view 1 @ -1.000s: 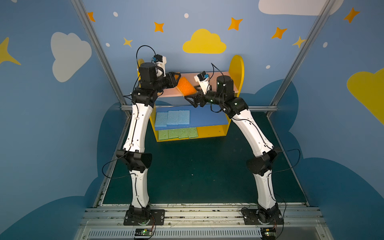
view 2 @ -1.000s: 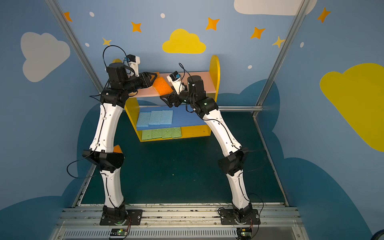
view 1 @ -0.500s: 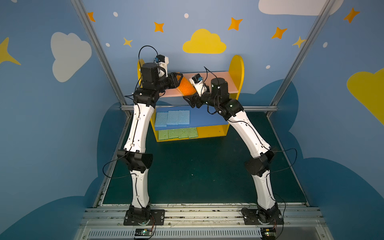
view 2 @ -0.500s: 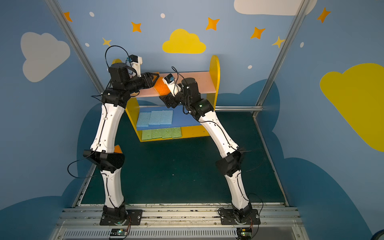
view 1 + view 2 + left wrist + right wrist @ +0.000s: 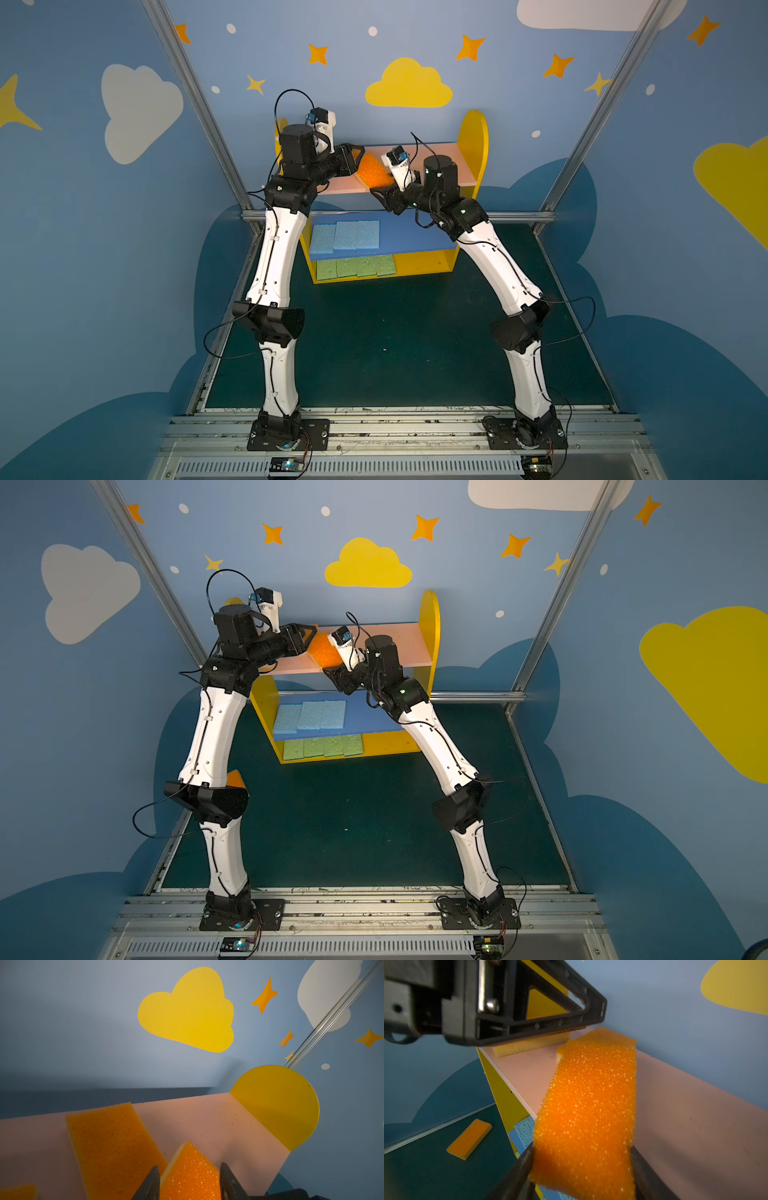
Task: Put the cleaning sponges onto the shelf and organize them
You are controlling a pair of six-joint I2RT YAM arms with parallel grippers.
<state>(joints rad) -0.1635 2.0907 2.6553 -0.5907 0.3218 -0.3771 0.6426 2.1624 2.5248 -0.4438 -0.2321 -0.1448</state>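
Orange and porous, the held sponge (image 5: 587, 1105) bridges the two arms above the pink board (image 5: 436, 166) of the shelf (image 5: 473, 137). The left gripper (image 5: 190, 1169) has its jaws clamped on one end. The right gripper (image 5: 581, 1151) has its jaws either side of the other end, right against it, though whether they have closed on it yet cannot be told. That second end juts past the board's front edge, so if one arm lets go before the other grips properly, the sponge could tip off and drop toward the bench (image 5: 395, 340). Two arms pulling at once could also twist or stretch the soft pad. A flat orange sponge (image 5: 108, 1142) lies on the pink board just beside the held one — a sideways nudge from the left jaws could push it askew. A third orange piece (image 5: 16, 1191) shows at the edge of the left wrist view, probably another sponge on the same board. Below, the blue board (image 5: 415, 245) carries three light blue sponges (image 5: 345, 237) side by side, and the yellow board (image 5: 424, 259) carries four light green sponges (image 5: 355, 266) in a row. One stray orange sponge (image 5: 469, 1138) lies on the bench beside the shelf, well apart from both grippers — not yet shelved.
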